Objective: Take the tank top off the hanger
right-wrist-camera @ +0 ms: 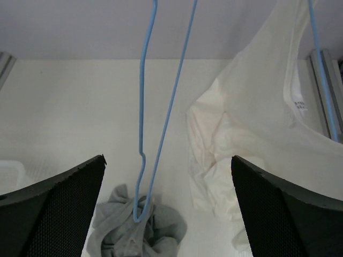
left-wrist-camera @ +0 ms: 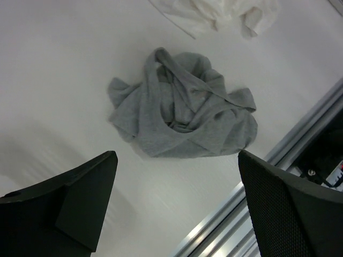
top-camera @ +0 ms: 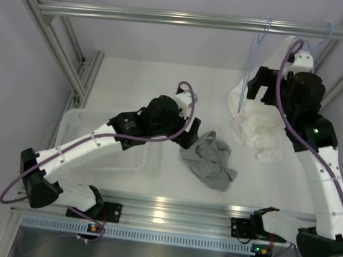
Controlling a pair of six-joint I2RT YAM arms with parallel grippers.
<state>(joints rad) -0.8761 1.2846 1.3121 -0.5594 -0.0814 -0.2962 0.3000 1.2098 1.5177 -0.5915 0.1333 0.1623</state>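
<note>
Tank top (top-camera: 210, 160) lies crumpled on the table (top-camera: 133, 86), apart from the bare hanger (right-wrist-camera: 140, 107). Your left gripper (left-wrist-camera: 177, 160) and right gripper (right-wrist-camera: 168, 160) both stand spread wide, holding nothing.

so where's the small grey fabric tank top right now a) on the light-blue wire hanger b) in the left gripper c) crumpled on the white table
c, the small grey fabric tank top lies crumpled on the white table, while the light-blue wire hanger hangs bare

A white table (top-camera: 133, 80) sits inside an aluminium frame (top-camera: 44, 27) whose bar (top-camera: 172, 18) crosses overhead, pale lilac walls (top-camera: 4, 89) close around it; soft light glints on the near-edge rail (top-camera: 168, 208)
</note>
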